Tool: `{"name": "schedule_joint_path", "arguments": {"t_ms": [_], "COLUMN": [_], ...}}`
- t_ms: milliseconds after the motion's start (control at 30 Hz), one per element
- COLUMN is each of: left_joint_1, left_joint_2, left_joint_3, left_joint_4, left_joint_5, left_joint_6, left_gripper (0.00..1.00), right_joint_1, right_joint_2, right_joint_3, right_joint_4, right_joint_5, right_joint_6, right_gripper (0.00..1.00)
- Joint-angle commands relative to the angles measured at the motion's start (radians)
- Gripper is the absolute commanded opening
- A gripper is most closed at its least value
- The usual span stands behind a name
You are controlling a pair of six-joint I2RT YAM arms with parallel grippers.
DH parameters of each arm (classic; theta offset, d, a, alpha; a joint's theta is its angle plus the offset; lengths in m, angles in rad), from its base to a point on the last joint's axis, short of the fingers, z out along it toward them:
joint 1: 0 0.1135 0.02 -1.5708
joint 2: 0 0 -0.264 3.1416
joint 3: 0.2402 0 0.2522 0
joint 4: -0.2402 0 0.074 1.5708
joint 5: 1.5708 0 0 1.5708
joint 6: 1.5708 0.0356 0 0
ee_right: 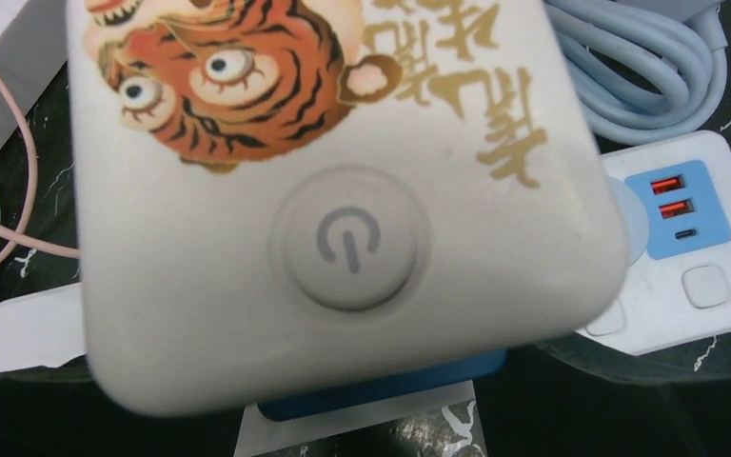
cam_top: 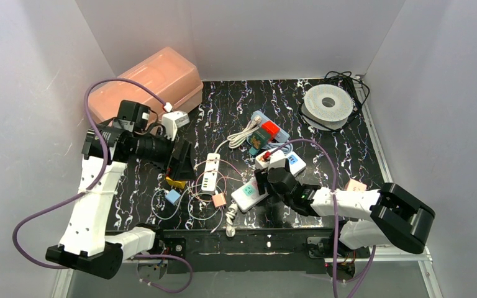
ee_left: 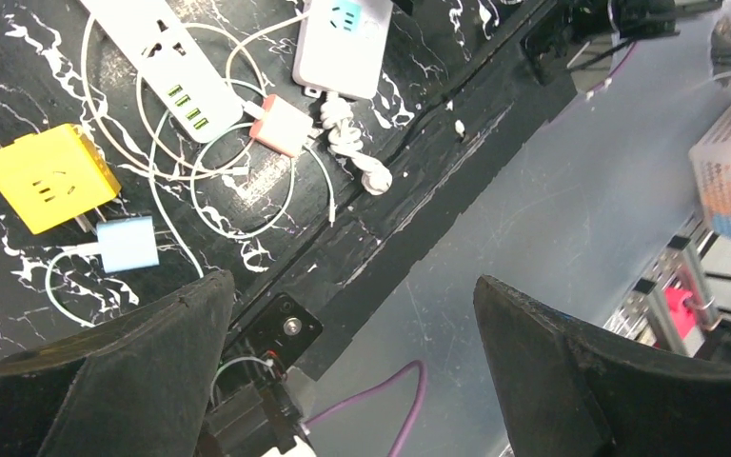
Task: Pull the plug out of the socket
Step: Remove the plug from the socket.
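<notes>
So the right gripper (cam_top: 264, 180) hangs low over the clutter in the middle of the table (cam_top: 348, 155), and its wrist view is basically all tiger block (ee_right: 343, 190): a white socket block with a cartoon tiger and a power button (ee_right: 350, 238), blurry-close. Its dark fingers show along the bottom there with a gap between them, so the jaws are apart. From above, what looks like a small red plug (cam_top: 265, 155) is the connector of the right arm's own purple cable, so that's not the target. The left gripper (ee_left: 350, 286) hovers spread wide over the table's near edge, holding nothing. To do this well, I'd grip the plug by its hard body, pull straight out along the pins, and let the left arm pin the block, since it looks light enough to lift along.
</notes>
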Motion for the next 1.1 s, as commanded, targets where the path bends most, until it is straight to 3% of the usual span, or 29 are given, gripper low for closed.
{"name": "schedule_joint_path", "arguments": {"t_ms": [0,133,300,467,667,833,967,1067], "left_joint_1": [-0.065,-0.143,-0.262,-0.496,-0.791,-0.929,-0.979,-1.001], "left_joint_2": [-0.024,-0.079,-0.172,-0.239,-0.190,-0.135,-0.122,-0.101], "left_joint_3": [-0.018,-0.086,-0.229,-0.408,-0.506,-0.518,-0.567,-0.546], "left_joint_4": [-0.070,-0.005,0.194,0.427,0.596,0.662,0.807,0.786], "left_joint_5": [0.011,-0.006,-0.031,-0.197,-0.412,-0.532,-0.646,-0.669], "left_joint_6": [0.066,0.157,0.238,0.411,0.681,0.781,0.826,0.802], "left_gripper": [0.98,0.98,0.98,0.98,0.98,0.98,0.98,0.98], "right_joint_1": [-0.004,-0.004,-0.003,-0.004,-0.004,-0.004,-0.004,-0.004], "right_joint_2": [0.032,0.007,-0.123,-0.225,-0.174,-0.159,-0.160,-0.157], "right_joint_3": [-0.005,-0.005,0.012,0.196,0.460,0.534,0.560,0.561], "right_joint_4": [0.177,0.202,0.102,-0.242,-0.598,-0.673,-0.698,-0.705], "right_joint_5": [-0.016,-0.019,-0.005,-0.009,-0.004,-0.015,-0.027,-0.026], "right_joint_6": [-0.042,-0.042,-0.035,0.029,0.140,0.208,0.237,0.250], "right_gripper": [0.77,0.49,0.04,0.01,0.01,0.01,0.01,0.01]}}
